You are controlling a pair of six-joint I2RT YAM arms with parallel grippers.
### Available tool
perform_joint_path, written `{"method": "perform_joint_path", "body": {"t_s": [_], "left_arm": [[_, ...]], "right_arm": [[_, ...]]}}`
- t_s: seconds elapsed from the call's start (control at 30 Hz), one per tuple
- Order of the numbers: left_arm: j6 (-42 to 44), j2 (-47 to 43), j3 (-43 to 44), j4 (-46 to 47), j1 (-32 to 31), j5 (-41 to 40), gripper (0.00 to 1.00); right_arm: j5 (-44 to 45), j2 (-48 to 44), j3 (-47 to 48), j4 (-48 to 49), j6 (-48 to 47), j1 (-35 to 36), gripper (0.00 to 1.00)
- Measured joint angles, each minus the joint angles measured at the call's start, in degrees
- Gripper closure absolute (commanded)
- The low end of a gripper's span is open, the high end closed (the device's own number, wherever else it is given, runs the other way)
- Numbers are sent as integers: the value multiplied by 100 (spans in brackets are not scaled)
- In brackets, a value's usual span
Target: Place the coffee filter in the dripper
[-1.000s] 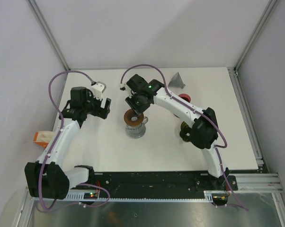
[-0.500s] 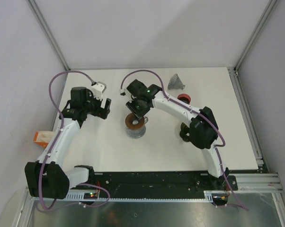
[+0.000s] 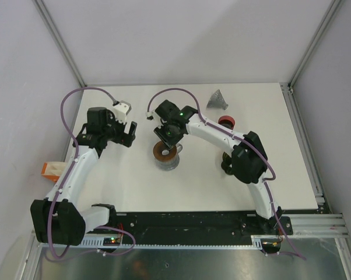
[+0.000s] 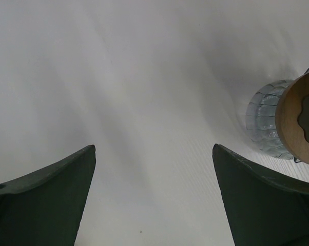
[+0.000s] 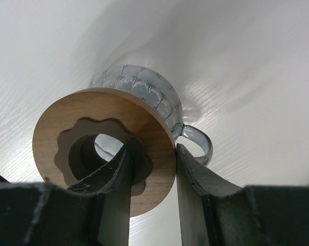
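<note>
The dripper (image 3: pixel 165 156) is a ribbed glass cup with a handle and a wooden ring base. It stands at the table's middle with the ring (image 5: pixel 100 138) turned up toward the wrist camera. My right gripper (image 3: pixel 165 146) is shut on that ring (image 5: pixel 153 154), with one finger through the centre hole and the other against the outer edge. The coffee filter (image 3: pixel 219 99), a grey metal mesh cone, lies at the back of the table, away from both grippers. My left gripper (image 3: pixel 129 134) is open and empty (image 4: pixel 154 148) to the left of the dripper (image 4: pixel 290 123).
A red round object (image 3: pixel 226 121) lies right of the dripper, beside the right arm. A dark brown round object (image 3: pixel 227 162) sits partly under the right forearm. An orange item (image 3: pixel 50 169) sits past the table's left edge. Walls close in the back and sides.
My right wrist has come down slightly, and the dripper's wooden ring has moved a little with it. The left arm has not moved.
</note>
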Motion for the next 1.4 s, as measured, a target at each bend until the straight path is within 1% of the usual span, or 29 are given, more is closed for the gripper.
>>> {"method": "perform_joint_path", "body": {"t_s": [0.1,0.3,0.83,1.07,1.13,1.33,1.4], "left_arm": [[0,0,0,0,0,2,0],[2,0,0,0,0,2,0],[2,0,0,0,0,7,0],[2,0,0,0,0,4,0],[2,0,0,0,0,4,0],[2,0,0,0,0,7,0],[2,0,0,0,0,7,0]], "right_arm": [[0,0,0,-2,-15,0,61],[24,0,0,-7,-76,20,49],[22,-11,164,-66,-140,31,35],[24,-278,243,-96,-223,31,34],[28,-380,306,-118,-251,28,33],[293,-658,581,-109,-229,-122,23],[481,-673,741,-105,-122,-286,22]]}}
